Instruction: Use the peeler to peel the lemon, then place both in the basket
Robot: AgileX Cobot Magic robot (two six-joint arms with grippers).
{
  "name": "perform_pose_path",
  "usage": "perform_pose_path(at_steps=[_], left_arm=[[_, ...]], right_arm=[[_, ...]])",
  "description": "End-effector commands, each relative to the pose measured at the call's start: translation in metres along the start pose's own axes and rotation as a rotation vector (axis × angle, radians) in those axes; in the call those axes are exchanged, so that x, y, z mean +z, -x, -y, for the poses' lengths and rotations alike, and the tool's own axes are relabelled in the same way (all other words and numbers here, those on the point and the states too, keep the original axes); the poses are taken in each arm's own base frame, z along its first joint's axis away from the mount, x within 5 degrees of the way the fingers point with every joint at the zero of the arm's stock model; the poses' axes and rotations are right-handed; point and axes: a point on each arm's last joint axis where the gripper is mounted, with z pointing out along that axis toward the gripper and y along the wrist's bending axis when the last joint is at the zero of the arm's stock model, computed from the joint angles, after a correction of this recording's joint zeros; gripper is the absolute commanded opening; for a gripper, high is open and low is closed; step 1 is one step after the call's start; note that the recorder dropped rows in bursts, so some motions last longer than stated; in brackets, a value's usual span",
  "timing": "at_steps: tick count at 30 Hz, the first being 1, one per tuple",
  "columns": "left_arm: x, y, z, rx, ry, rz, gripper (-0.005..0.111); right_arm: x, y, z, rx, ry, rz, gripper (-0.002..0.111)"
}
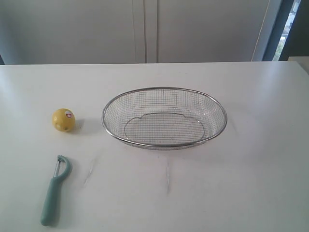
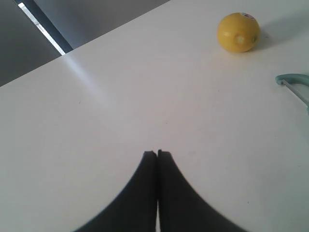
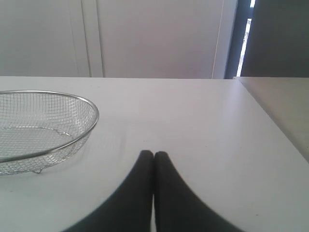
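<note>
exterior view: lemon [image 1: 63,120], small, round, yellow, with a red-and-white sticker, sat on the table [image 1: 251,169] left of the basket [image 1: 103,118], apart from it. peeler [image 1: 54,189], teal handle, lay nearer the camera, long axis nearly front-to-back, looped head toward the lemon. both lay on the left arm's side. left gripper [image 2: 158,153] was closed and empty, lemon well ahead; right gripper [image 3: 154,153] likewise closed, near the basket.
</note>
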Motion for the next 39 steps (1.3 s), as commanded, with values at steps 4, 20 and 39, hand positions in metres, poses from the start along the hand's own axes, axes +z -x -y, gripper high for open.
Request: perform_pose_path(at_steps=[4,20,39], left_arm=[[0.000,0.000,0.000,-0.004,0.001,0.006,0.000],[0.000,0.000,0.000,-0.004,0.001,0.006,0.000],[0.000,0.000,0.000,-0.004,0.001,0.006,0.000]], right_arm=[[-0.001,0.009,0.000,-0.014,0.005,0.111,0.000],[-0.007,0.033,-0.002,0.106,0.042,0.386,0.000],[0.011,0.055,-0.003,0.274,0.010,-0.050,0.000]])
